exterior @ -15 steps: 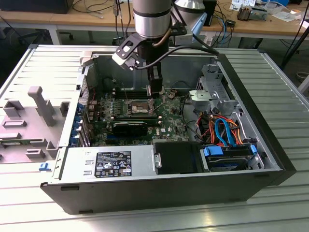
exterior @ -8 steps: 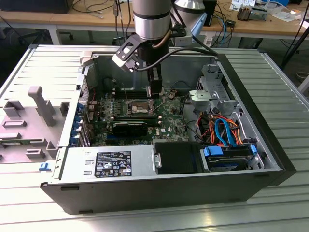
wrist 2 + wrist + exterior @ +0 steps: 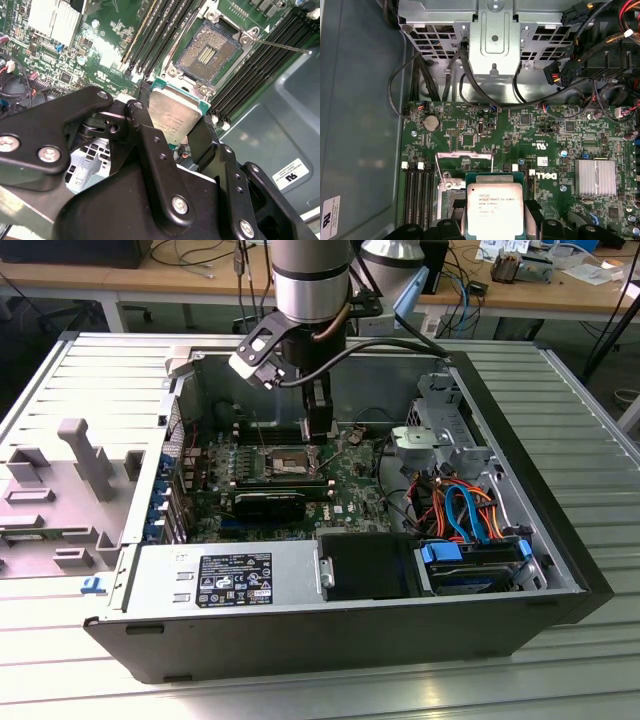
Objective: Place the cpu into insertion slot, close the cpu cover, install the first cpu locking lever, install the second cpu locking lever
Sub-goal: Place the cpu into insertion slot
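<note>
Above the green board (image 3: 520, 135) inside the open case (image 3: 300, 640), the pincer (image 3: 174, 120) grips the cpu (image 3: 167, 112) by two opposite edges, its metal top facing both wrist cameras. The cpu hangs near the slot (image 3: 209, 52), which lies bare, its cover (image 3: 464, 156) raised.

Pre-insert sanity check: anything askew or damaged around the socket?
Nothing stands out. The claw grips the cpu by two opposite edges, not yet in the bare insertion slot; no bent or broken parts visible.
</note>
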{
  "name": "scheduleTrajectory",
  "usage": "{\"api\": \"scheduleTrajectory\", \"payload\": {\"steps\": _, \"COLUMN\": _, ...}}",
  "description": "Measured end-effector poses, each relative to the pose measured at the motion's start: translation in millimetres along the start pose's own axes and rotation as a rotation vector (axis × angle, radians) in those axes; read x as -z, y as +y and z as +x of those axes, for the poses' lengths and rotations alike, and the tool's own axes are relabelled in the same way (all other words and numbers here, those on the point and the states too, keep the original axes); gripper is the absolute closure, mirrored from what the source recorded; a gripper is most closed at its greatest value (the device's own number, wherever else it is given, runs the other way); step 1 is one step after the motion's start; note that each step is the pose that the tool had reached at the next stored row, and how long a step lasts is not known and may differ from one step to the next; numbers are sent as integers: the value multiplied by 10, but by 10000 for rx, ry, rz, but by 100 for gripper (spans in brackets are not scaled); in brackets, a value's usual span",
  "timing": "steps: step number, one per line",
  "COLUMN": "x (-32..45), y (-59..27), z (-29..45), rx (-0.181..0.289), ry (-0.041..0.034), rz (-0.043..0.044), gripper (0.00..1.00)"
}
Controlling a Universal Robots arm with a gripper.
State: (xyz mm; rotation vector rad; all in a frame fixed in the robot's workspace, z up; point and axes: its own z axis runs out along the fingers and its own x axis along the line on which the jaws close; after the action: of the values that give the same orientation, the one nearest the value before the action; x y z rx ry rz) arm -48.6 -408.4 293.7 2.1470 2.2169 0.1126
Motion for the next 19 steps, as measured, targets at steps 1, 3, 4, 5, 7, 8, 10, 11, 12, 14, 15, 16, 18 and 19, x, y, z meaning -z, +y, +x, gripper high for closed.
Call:
{"api": "scheduleTrajectory", "payload": {"steps": 1, "x": 0, "y": -7, "z": 0, "rx": 0, "ry": 0, "rz": 0, "gripper": 45}}
{"api": "scheduleTrajectory", "payload": {"steps": 3, "x": 0, "y": -13, "z": 0, "rx": 0, "ry": 0, "rz": 0, "gripper": 45}}
{"api": "scheduleTrajectory", "payload": {"steps": 4, "x": -1, "y": -16, "z": 0, "rx": 2, "ry": -1, "rz": 0, "gripper": 45}}
{"api": "scheduleTrajectory", "payload": {"steps": 5, "x": -1, "y": -18, "z": 1, "rx": 1, "ry": -1, "rz": 0, "gripper": 45}}
{"api": "scheduleTrajectory", "payload": {"steps": 7, "x": -2, "y": -20, "z": 6, "rx": 0, "ry": -1, "rz": 0, "gripper": 45}}
{"api": "scheduleTrajectory", "payload": {"steps": 8, "x": -2, "y": -21, "z": 9, "rx": 0, "ry": 0, "rz": 0, "gripper": 45}}
{"api": "scheduleTrajectory", "payload": {"steps": 10, "x": -2, "y": -23, "z": 11, "rx": 1, "ry": 0, "rz": 0, "gripper": 45}}
{"api": "scheduleTrajectory", "payload": {"steps": 11, "x": -2, "y": -25, "z": 11, "rx": 1, "ry": -1, "rz": 0, "gripper": 45}}
{"api": "scheduleTrajectory", "payload": {"steps": 12, "x": -2, "y": -26, "z": 12, "rx": 0, "ry": -1, "rz": 0, "gripper": 45}}
{"api": "scheduleTrajectory", "payload": {"steps": 14, "x": -2, "y": -31, "z": 13, "rx": 1, "ry": -1, "rz": 0, "gripper": 45}}
{"api": "scheduleTrajectory", "payload": {"steps": 15, "x": -2, "y": -34, "z": 13, "rx": -1, "ry": -1, "rz": 0, "gripper": 45}}
{"api": "scheduleTrajectory", "payload": {"steps": 16, "x": -2, "y": -36, "z": 13, "rx": 0, "ry": 0, "rz": 0, "gripper": 45}}
{"api": "scheduleTrajectory", "payload": {"steps": 18, "x": -2, "y": -47, "z": 13, "rx": 0, "ry": -1, "rz": 0, "gripper": 45}}
{"api": "scheduleTrajectory", "payload": {"steps": 19, "x": -2, "y": -51, "z": 14, "rx": 0, "ry": 0, "rz": 0, "gripper": 45}}
